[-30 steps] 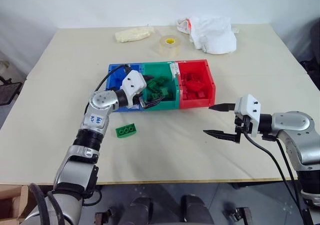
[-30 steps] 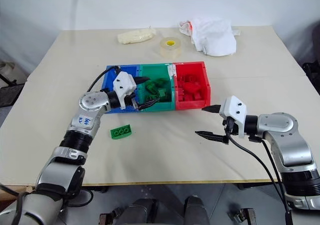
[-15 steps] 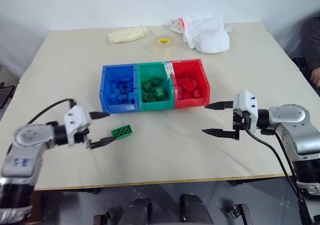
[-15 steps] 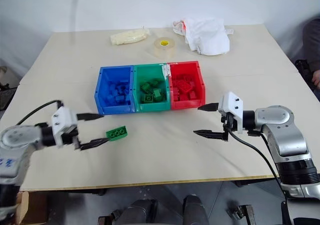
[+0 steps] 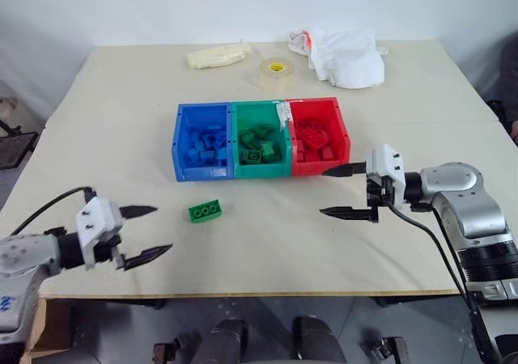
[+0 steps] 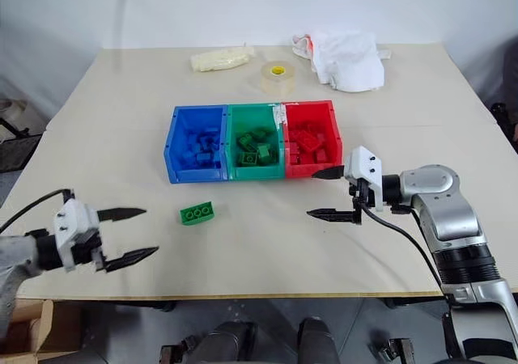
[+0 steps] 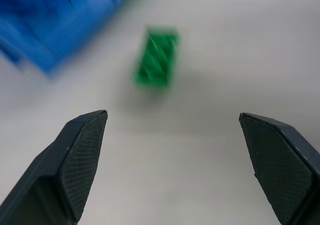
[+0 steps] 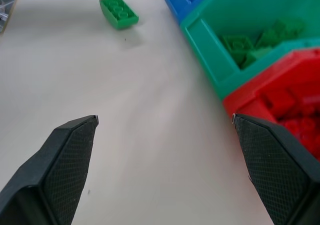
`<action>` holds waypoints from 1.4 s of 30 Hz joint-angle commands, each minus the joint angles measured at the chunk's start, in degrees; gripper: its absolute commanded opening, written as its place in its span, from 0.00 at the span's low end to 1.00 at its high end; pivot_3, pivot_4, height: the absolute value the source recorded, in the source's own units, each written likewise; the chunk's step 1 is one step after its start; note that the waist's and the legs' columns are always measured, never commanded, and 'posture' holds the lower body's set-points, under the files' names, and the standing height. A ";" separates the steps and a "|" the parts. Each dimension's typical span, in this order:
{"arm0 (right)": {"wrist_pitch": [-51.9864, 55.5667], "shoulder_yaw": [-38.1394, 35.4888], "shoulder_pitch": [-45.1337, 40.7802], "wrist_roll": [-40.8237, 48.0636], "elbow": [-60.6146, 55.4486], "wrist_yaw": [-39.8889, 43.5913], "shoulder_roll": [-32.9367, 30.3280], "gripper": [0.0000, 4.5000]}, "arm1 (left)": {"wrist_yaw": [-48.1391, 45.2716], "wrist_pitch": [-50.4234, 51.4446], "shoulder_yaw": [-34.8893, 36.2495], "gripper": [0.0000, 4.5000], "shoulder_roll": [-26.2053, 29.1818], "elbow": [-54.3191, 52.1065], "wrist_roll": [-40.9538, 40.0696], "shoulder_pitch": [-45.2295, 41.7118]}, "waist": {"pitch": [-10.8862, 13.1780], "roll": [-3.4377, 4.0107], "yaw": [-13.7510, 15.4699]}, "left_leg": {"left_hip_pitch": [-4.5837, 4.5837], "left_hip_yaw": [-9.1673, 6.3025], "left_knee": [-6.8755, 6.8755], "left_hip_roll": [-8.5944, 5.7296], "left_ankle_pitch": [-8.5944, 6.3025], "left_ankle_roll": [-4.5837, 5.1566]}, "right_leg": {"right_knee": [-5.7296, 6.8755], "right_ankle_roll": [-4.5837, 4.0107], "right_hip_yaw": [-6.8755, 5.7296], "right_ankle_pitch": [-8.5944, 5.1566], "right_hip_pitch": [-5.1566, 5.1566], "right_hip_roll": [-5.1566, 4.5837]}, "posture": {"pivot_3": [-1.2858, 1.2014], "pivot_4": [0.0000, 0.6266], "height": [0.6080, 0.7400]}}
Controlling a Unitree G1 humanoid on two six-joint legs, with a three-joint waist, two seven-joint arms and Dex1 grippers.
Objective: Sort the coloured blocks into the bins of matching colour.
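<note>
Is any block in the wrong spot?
Yes. One long green block lies alone on the table in front of the blue bin, outside the green bin where the other green ones sit.

Your left gripper (image 5: 144,234) and right gripper (image 5: 339,192), black two-fingered, hover with fingers spread wide, each pointing inward.

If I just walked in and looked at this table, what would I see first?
Probably the three bins in a row mid-table, blue, green and red, full of matching bricks. Next, one green brick lying alone on the table in front of the blue bin. The left gripper and right gripper hang open, holding nothing.
</note>
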 commanded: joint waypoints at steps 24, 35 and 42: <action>4.88 -8.08 10.78 2.14 -13.23 -8.09 -3.65 1.00 | -2.02 -9.00 -16.87 0.33 -7.68 18.52 8.10 -20.93 | 0.00 0.00 -0.95 | -0.02 0.00 0.05 0.00 0.00 0.00 | 0.13 0.01 -0.03 0.00 -0.07 0.00 | 0.52 0.24 1.00; 6.21 -10.81 15.19 3.13 -17.62 -11.55 -3.69 1.00 | 4.79 -5.44 -18.00 0.33 -16.31 24.91 9.63 -39.92 | 0.01 -0.04 -0.50 | -0.14 -0.05 0.36 -0.07 0.00 0.00 | 0.21 0.05 -0.07 0.02 -0.04 0.00 | 0.52 0.24 1.00; 6.67 -12.14 17.69 3.54 -20.47 -13.97 -3.21 1.00 | 12.04 -12.90 -20.92 0.49 -23.17 45.97 17.07 -54.19 | 0.04 -0.12 -0.37 | -0.15 0.00 0.39 -0.10 -0.01 0.02 | 0.24 0.10 -0.07 0.05 -0.06 0.02 | 0.52 0.24 1.00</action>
